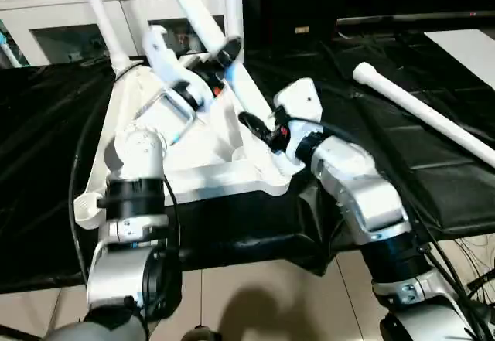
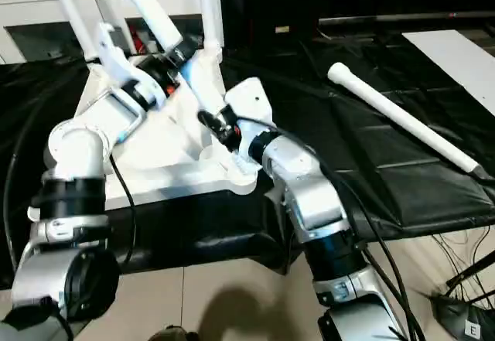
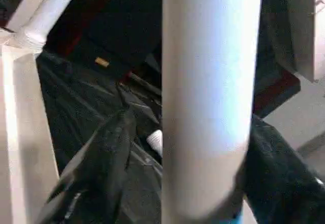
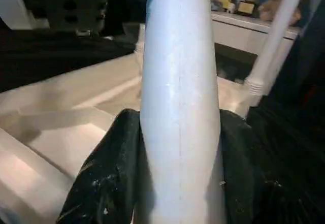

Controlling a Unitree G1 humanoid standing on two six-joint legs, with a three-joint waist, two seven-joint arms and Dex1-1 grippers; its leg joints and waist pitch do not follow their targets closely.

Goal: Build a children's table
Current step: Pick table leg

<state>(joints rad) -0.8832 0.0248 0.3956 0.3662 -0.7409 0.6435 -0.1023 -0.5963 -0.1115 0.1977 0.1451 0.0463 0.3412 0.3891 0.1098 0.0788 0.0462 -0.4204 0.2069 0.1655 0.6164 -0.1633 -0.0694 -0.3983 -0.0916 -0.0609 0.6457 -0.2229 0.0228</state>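
Left eye view: the tabletop [image 1: 224, 172] lies underside up on a desk [image 1: 402, 140] draped in black sheeting. Two legs stand in its far corner sockets: the far-left leg [image 1: 99, 12] and the far-right leg [image 1: 230, 5]. A third leg [image 1: 203, 24] leans at a slant, its lower end down toward the near-right socket [image 1: 272, 177]. The left gripper [image 1: 229, 49] is closing on this leg partway up; the right gripper [image 1: 255, 124] is clamped on it lower, just above the socket. The fourth leg [image 1: 425, 113] lies loose on the sheeting, well apart to the right. A white cabinet [image 1: 69, 16] stands behind.

Right eye view: same arrangement. The slanted leg is not upright, so I judge it not yet seated.

Left wrist view: the third leg runs between the gripper's black fingers [image 3: 96, 173], which are still closing on it.

Right wrist view: the fingers [image 4: 109, 173] press both sides of the leg, with the tabletop's ribbed underside beyond.

Assessment: two legs fitted, the third in hand, the fourth untouched. Roughly half done; remaining are seating the third, fitting the fourth, and presumably turning the table upright.
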